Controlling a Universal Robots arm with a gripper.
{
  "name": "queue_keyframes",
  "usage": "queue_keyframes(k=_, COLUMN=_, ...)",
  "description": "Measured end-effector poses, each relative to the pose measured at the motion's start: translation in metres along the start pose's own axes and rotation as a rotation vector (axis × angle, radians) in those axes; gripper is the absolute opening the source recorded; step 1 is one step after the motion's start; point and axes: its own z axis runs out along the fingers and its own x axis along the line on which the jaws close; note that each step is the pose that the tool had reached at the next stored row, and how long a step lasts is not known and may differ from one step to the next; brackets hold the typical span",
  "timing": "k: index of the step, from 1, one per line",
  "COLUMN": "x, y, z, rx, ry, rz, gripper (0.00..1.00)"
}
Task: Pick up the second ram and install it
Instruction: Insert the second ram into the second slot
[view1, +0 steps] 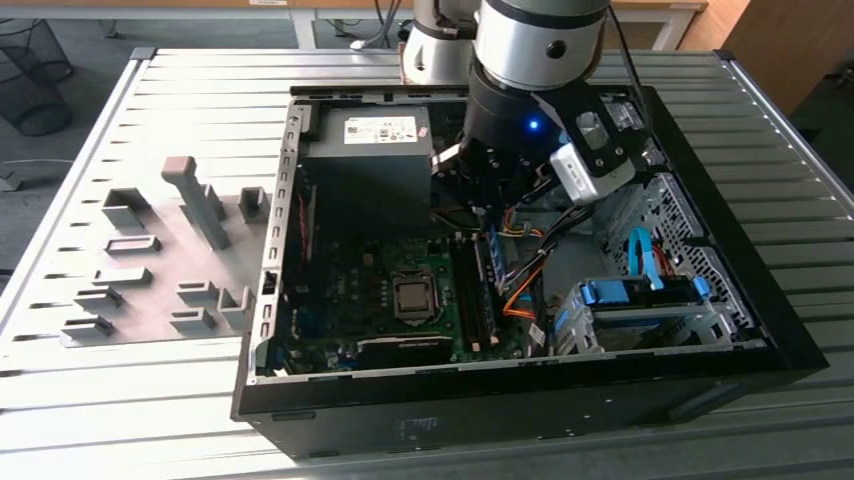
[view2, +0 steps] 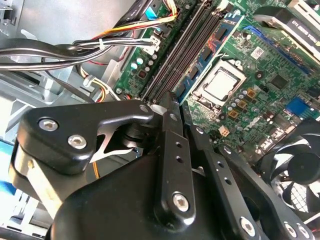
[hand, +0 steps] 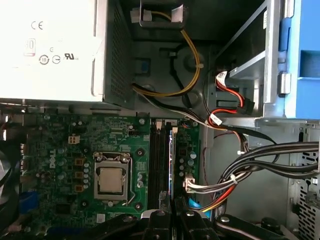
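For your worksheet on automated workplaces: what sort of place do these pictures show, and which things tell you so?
Probably a robotics lab or test bench: an open computer case sits on a slatted metal table, beside a grey fixture plate, with the arm's gripper over the motherboard.

The exterior view looks down at an angle from above and well back, taking in the whole open computer case (view1: 534, 400) on the slatted desk (view1: 134, 400). The first wrist view looks straight down into the case from close by, onto the motherboard (hand: 60, 165). The second wrist view looks obliquely past the fingers (view2: 172, 150). All three share the CPU socket (view1: 414, 297).
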Motion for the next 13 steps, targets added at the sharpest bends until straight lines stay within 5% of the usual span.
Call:
queue_keyframes(k=7, x=0.0052, y=0.0005, z=0.0045, rx=0.0005, ry=0.0002, rz=0.005, gripper=0.14)
queue_keyframes(k=13, x=0.0059, y=0.0001, z=0.0128, rx=0.0009, ry=0.0121, rz=0.014, gripper=0.14)
